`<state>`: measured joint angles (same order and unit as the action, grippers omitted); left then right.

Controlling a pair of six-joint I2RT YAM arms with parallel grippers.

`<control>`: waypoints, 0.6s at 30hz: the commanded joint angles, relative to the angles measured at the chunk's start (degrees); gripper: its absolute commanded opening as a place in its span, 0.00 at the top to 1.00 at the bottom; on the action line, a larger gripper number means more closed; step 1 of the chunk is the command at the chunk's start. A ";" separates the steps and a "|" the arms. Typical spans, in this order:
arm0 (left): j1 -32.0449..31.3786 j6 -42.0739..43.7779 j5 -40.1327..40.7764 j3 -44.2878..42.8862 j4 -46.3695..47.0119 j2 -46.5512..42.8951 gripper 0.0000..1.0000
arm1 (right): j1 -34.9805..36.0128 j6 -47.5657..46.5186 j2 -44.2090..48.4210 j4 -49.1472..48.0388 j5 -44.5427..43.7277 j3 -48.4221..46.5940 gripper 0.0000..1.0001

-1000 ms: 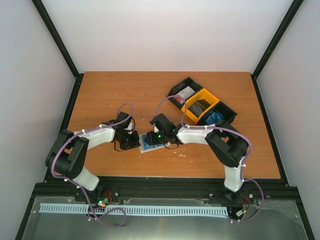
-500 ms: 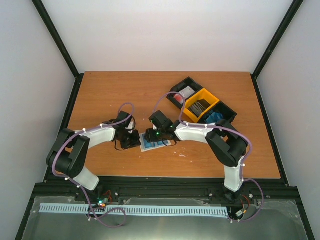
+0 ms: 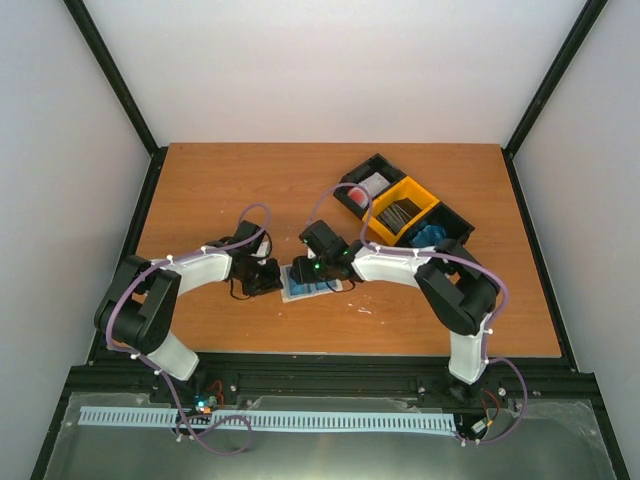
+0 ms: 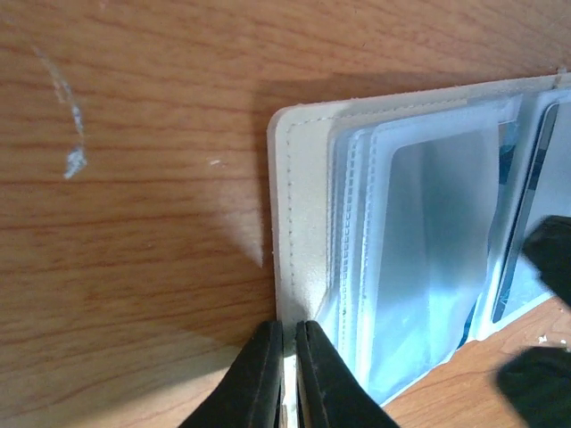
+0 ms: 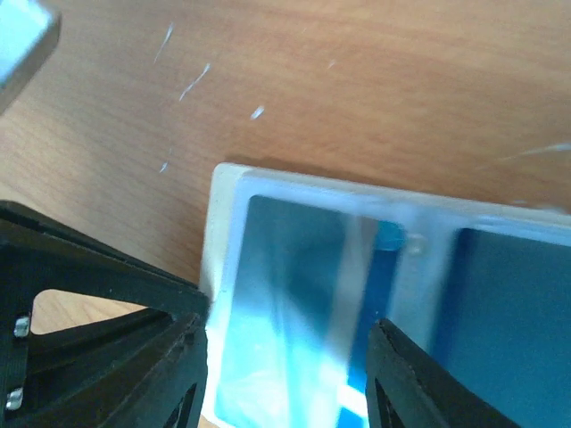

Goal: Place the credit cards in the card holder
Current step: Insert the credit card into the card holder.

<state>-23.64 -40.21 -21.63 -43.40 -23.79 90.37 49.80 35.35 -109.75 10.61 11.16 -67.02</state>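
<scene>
Top external: black and yellow bins [image 3: 431,201] sit beyond card holder [image 3: 318,290].

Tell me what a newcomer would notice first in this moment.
The beige-tan folding card holder with clear plastic sleeves lies open at the front middle of the wooden table, between both arms. The left gripper pinches its stitched edge while the right gripper hangs open over the sleeves. Black and yellow plastic bins sit back right.

I count two grippers of mine: left gripper [image 4: 287,337] and right gripper [image 5: 285,330]. One card holder [image 3: 308,283]. One table [image 3: 220,190]. Three bins: two black bins [image 3: 350,183], one yellow bin [image 3: 380,230]. Blue plastic shows in two pockets, but I cannot tell how many credit cards there are.
</scene>
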 commanded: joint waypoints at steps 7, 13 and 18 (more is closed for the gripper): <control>-0.36 4.82 4.20 -2.76 -1.53 -4.04 0.79 | -8.94 -0.28 8.89 4.89 -3.14 5.64 0.52; -0.36 6.62 5.45 -3.71 -1.32 -3.77 0.80 | -10.88 -2.26 7.47 4.26 1.98 5.19 0.61; -0.36 7.99 6.04 -4.05 -1.02 -1.95 0.85 | -10.73 -8.22 5.58 6.80 3.45 1.75 0.64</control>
<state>-23.64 -34.70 -16.97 -45.41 -24.47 87.18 38.83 32.56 -102.28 14.81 12.51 -62.02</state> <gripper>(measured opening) 0.160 0.360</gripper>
